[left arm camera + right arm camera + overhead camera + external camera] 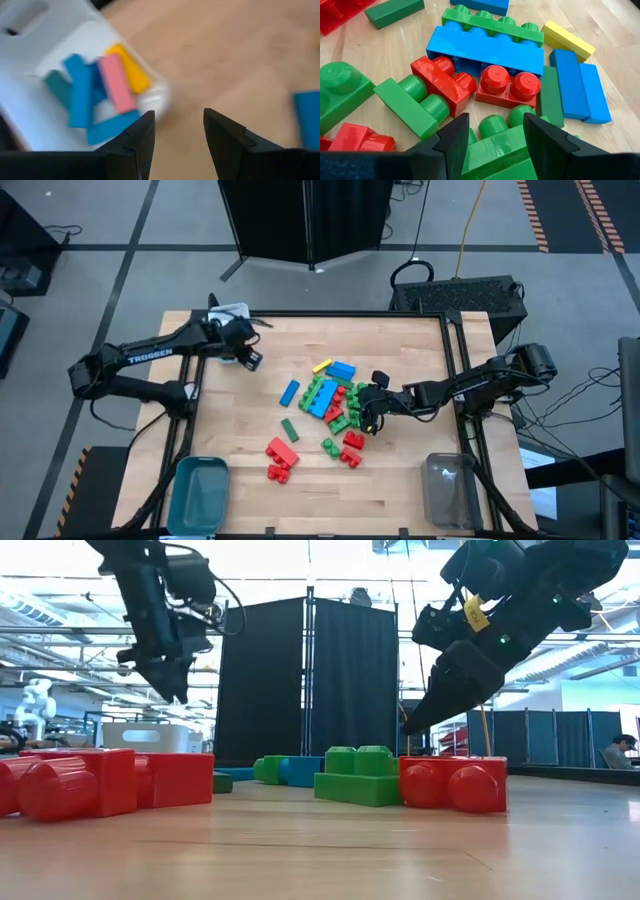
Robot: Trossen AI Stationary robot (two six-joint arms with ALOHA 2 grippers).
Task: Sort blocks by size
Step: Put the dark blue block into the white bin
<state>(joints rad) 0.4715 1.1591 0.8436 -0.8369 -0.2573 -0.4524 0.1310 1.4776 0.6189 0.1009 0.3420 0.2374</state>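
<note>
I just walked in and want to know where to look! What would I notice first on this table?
Probably the bright pile of blocks in red, green, blue and yellow at the middle of the wooden table, with the right gripper hovering open at its edge. Next, the left gripper open at the far left corner, beside a white bin that already holds pink, yellow and blue bars.

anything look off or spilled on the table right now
Nothing looks damaged. The blocks lie in a loose jumble mid-table, some tipped on their sides, as expected before sorting. The teal bin and clear bin look empty.
</note>
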